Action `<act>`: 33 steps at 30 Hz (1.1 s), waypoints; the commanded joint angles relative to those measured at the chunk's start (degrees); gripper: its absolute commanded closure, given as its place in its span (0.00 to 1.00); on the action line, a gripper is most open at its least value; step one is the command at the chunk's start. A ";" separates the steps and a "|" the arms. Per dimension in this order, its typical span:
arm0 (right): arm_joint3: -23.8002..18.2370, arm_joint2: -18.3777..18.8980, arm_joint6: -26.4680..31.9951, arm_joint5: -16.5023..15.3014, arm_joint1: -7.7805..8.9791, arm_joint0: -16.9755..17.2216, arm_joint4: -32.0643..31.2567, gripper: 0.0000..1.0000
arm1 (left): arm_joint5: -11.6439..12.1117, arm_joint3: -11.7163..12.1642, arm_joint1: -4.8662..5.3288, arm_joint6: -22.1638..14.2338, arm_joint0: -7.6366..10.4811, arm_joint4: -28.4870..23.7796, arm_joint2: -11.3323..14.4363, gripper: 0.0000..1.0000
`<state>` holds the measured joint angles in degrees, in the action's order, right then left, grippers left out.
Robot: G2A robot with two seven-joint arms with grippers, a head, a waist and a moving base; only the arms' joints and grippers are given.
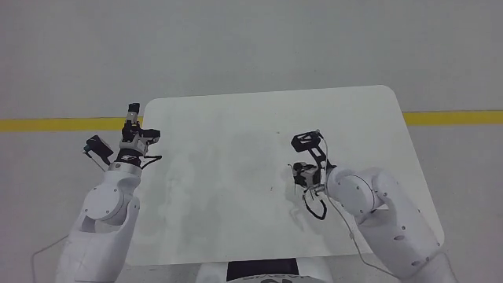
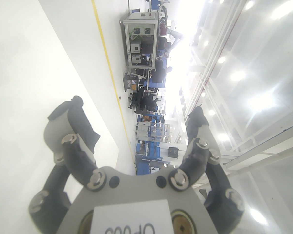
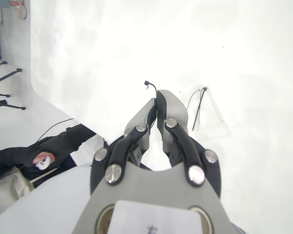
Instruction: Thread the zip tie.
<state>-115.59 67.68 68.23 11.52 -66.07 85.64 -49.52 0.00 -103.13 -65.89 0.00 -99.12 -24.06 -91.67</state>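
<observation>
A thin black zip tie [image 3: 154, 89] is pinched between the fingertips of my right gripper [image 3: 156, 103], which is shut on it. The tie's small head [image 3: 146, 82] sticks out past the tips, just above the white table [image 3: 161, 25]. In the top view the right gripper [image 1: 301, 173] is over the table's right half. My left gripper [image 2: 136, 115] is open with nothing between its fingers [image 2: 73, 125]. It is turned sideways at the table's left edge, and the top view shows the left gripper [image 1: 138, 128] there.
A clear plastic bag [image 3: 210, 115] holding more black zip ties lies on the table beside the right gripper. A person's dark sleeve [image 3: 56, 142] rests by the table's near corner. The white table [image 1: 236, 134] has a bare middle.
</observation>
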 commanded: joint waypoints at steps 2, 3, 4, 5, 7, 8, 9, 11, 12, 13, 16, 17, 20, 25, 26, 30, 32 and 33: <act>2.02 0.53 2.16 1.78 -0.30 -3.23 5.73 1.00 | 0.00 0.00 0.00 0.00 0.00 0.00 0.00 0.00; 2.96 0.73 2.76 2.86 -0.43 -4.19 7.60 1.00 | 0.00 0.00 0.00 0.00 0.00 0.00 0.00 0.00; 4.21 0.91 3.26 4.21 -0.59 -5.62 9.60 1.00 | 0.00 0.00 0.00 0.00 0.00 0.00 0.00 0.00; 5.11 0.83 3.58 4.98 -0.71 -6.61 10.82 1.00 | 0.00 0.00 0.00 0.00 0.00 0.00 0.00 0.00; 6.08 0.76 2.86 5.35 -0.98 -7.90 14.01 1.00 | 0.00 0.00 0.00 0.00 0.00 0.00 0.00 0.00; 6.08 0.76 2.86 5.35 -0.98 -7.90 14.01 1.00 | 0.00 0.00 0.00 0.00 0.00 0.00 0.00 0.00; 6.08 0.76 2.86 5.35 -0.98 -7.90 14.01 1.00 | 0.00 0.00 0.00 0.00 0.00 0.00 0.00 0.00; 6.08 0.76 2.86 5.35 -0.98 -7.90 14.01 1.00 | 0.00 0.00 0.00 0.00 0.00 0.00 0.00 0.00; 6.08 0.76 2.86 5.35 -0.98 -7.90 14.01 1.00 | 0.00 0.00 0.00 0.00 0.00 0.00 0.00 0.00; 6.08 0.76 2.86 5.35 -0.98 -7.90 14.01 1.00 | 0.00 0.00 0.00 0.00 0.00 0.00 0.00 0.00; 6.08 0.76 2.86 5.35 -0.98 -7.90 14.01 1.00 | 0.00 0.00 0.00 0.00 0.00 0.00 0.00 0.00; 6.08 0.76 2.86 5.35 -0.98 -7.90 14.01 1.00 | 0.00 0.00 0.00 0.00 0.00 0.00 0.00 0.00; 6.25 0.72 2.08 5.18 -1.01 -7.64 14.42 1.00 | 0.00 0.00 0.00 0.00 0.00 0.00 0.00 0.00; 6.26 0.78 -1.03 7.96 -1.20 -8.12 17.24 1.00 | 0.00 0.00 0.00 0.00 0.00 0.00 0.00 0.00; 6.76 0.80 -1.43 7.96 -1.30 -8.56 17.48 1.00 | 0.00 0.00 0.00 0.00 0.00 0.00 0.00 0.00; 9.63 1.67 -3.30 7.96 -2.22 -10.30 19.68 1.00 | 0.00 0.00 0.00 0.00 0.00 0.00 0.00 0.00; 11.48 2.20 -4.11 7.96 -3.03 -11.37 21.04 1.00 | 0.00 0.00 0.00 0.00 0.00 0.00 0.00 0.00; 12.27 2.35 -4.40 7.96 -3.38 -11.81 20.89 1.00 | 0.00 0.00 0.00 0.00 0.00 0.00 0.00 0.00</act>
<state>-104.23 69.87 64.10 19.47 -69.08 74.36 -28.58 0.00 -103.13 -65.89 0.00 -99.12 -24.06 -91.67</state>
